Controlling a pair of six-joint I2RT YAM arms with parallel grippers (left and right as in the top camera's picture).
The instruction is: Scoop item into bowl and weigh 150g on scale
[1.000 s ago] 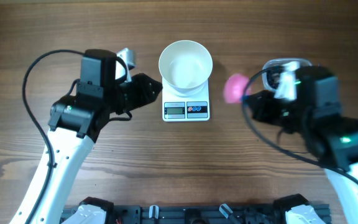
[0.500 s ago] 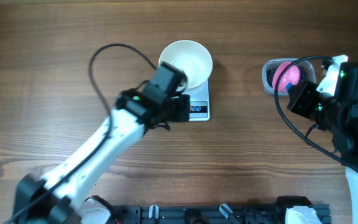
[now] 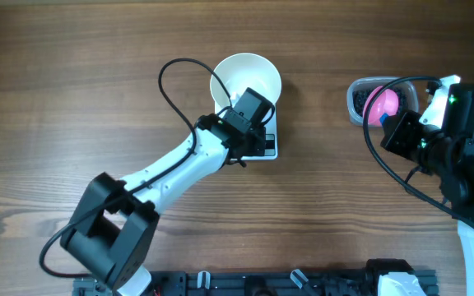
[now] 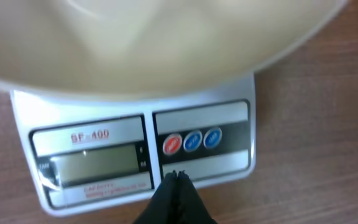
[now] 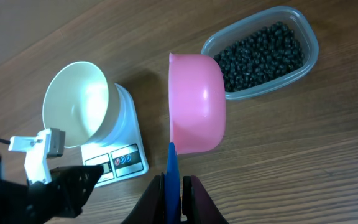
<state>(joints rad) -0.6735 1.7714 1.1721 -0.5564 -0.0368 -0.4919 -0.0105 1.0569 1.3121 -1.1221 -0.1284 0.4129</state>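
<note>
The white bowl (image 3: 245, 82) stands empty on the white scale (image 3: 270, 148). My left gripper (image 4: 178, 175) is shut with nothing in it. Its tips rest at the scale's front edge, just below the red button (image 4: 172, 144). The grey display (image 4: 95, 163) shows no readable digits. My right gripper (image 5: 173, 183) is shut on the blue handle of a pink scoop (image 5: 196, 102). The scoop hangs at the near left edge of the clear tub (image 5: 263, 53), which holds the black item (image 5: 260, 50). In the overhead view the scoop (image 3: 383, 104) covers part of the tub.
The left arm (image 3: 171, 177) stretches diagonally from the front left to the scale, its black cable looping beside the bowl. The right arm's body (image 3: 467, 156) fills the right side. Bare wooden table (image 3: 327, 189) lies between scale and tub.
The left arm swung in from the left to the scale's front and its jaws closed. The right arm carried the pink scoop over the tub, then held still.
</note>
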